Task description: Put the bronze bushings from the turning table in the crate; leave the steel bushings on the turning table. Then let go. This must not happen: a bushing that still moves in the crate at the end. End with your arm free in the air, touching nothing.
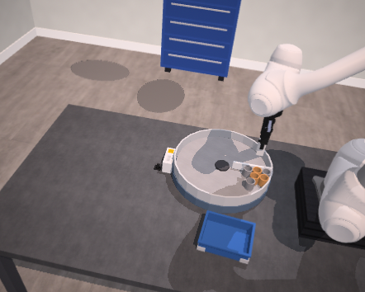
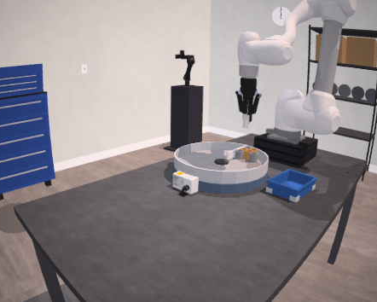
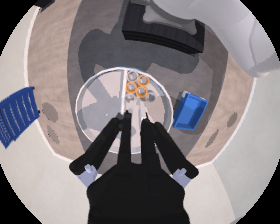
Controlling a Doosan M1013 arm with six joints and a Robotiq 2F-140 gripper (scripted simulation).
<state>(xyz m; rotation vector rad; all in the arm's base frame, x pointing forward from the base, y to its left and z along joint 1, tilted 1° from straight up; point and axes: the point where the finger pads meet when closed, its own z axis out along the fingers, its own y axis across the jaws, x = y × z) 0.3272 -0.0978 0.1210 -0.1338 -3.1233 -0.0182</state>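
Observation:
The round turning table (image 1: 194, 194) (image 2: 209, 172) (image 3: 91, 106) stands on the dark table. Several bronze bushings (image 1: 259, 175) (image 2: 244, 151) (image 3: 135, 84) and steel bushings (image 1: 248, 176) (image 2: 252, 156) (image 3: 139, 96) stand clustered by a white divider at its right rim. The blue crate (image 1: 225, 235) (image 2: 291, 183) (image 3: 188, 111) sits empty in front of the turning table. My gripper (image 1: 262, 148) (image 2: 246, 122) (image 3: 135, 106) hangs high above the turning table's right side, fingers nearly together with nothing between them.
A small white control box (image 1: 168, 160) (image 2: 185, 182) sits at the turning table's left edge. The robot base (image 1: 351, 198) (image 2: 298, 124) stands on a black block at the table's right. A blue drawer cabinet (image 1: 200, 33) (image 2: 17, 128) and a shelf rack (image 2: 350, 85) stand off the table.

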